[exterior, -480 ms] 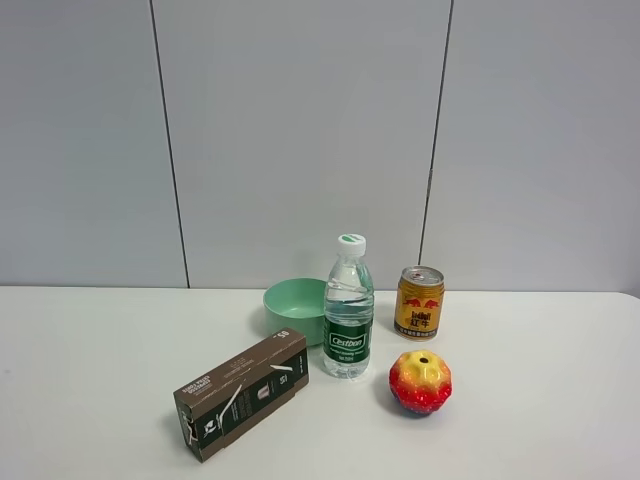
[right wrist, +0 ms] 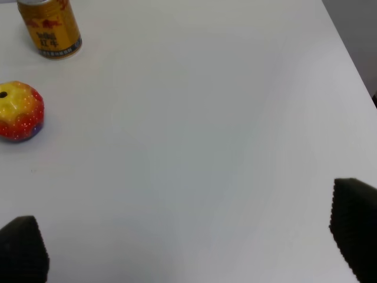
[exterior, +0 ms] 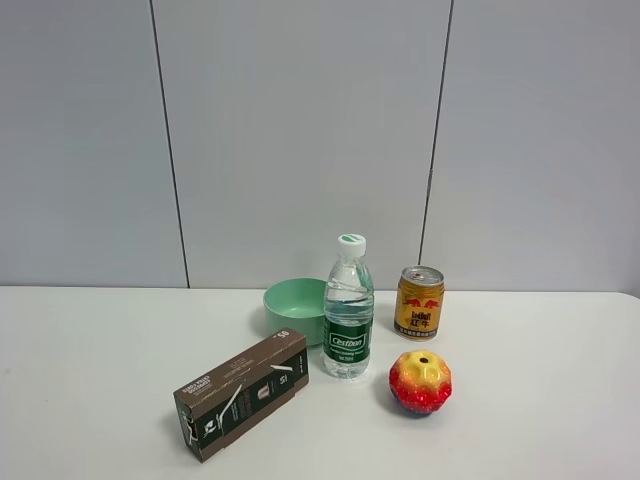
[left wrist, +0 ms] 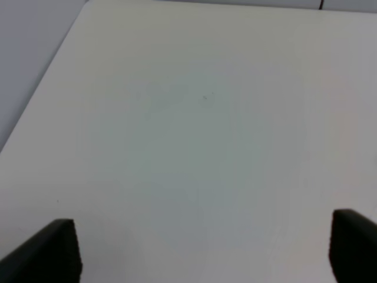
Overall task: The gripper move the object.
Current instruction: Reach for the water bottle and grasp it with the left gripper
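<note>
The clear water bottle (exterior: 348,312) with white cap and dark green label stands upright at the table's middle, in front of a green bowl (exterior: 296,309). No arm shows in the exterior high view. My left gripper (left wrist: 203,250) is open over bare white table, with only its two black fingertips (left wrist: 53,250) in view. My right gripper (right wrist: 188,250) is open too, its black fingertips (right wrist: 353,227) wide apart above bare table. The bottle does not show in either wrist view.
A gold drink can (exterior: 419,302) stands right of the bottle, also in the right wrist view (right wrist: 49,28). A red-yellow apple-shaped toy (exterior: 420,382) lies in front of the can, also in the right wrist view (right wrist: 19,111). A dark brown box (exterior: 241,392) lies front left.
</note>
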You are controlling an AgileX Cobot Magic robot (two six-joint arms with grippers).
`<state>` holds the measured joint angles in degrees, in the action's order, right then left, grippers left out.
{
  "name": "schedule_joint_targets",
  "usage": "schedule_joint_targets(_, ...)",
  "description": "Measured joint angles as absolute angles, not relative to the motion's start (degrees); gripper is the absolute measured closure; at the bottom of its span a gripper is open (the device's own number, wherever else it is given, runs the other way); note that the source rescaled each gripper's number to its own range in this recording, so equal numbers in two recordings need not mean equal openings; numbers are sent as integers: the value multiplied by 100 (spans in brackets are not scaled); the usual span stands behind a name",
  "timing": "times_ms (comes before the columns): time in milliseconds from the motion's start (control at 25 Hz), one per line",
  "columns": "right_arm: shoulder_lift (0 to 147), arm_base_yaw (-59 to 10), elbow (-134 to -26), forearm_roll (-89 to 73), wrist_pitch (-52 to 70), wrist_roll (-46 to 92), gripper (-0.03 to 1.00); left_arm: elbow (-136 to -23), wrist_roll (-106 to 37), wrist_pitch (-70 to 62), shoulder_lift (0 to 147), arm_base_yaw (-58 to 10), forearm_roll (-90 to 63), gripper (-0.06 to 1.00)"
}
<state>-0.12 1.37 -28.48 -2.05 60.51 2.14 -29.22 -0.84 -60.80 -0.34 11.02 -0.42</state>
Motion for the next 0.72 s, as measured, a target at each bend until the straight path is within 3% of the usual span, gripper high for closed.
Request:
schedule_joint_targets(160, -12, 137, -2848, -205, 6051, 214, -3, -2991, -329, -5956, -34, 1102, -326, 24)
schedule_joint_targets(320, -12, 137, -2848, -205, 6051, 214, -3, -3281, -656, -5025, 85, 1102, -1152, 24)
schedule_joint_targets(560, -12, 137, -2848, -205, 6051, 214, -3, -3320, -1659, -4166, 1035, 1102, -2293, 24)
schedule_joint_targets(720, -12, 137, -2848, -205, 6051, 214, -3, -3320, -2299, -3748, 1722, 1114, -2420, 30)
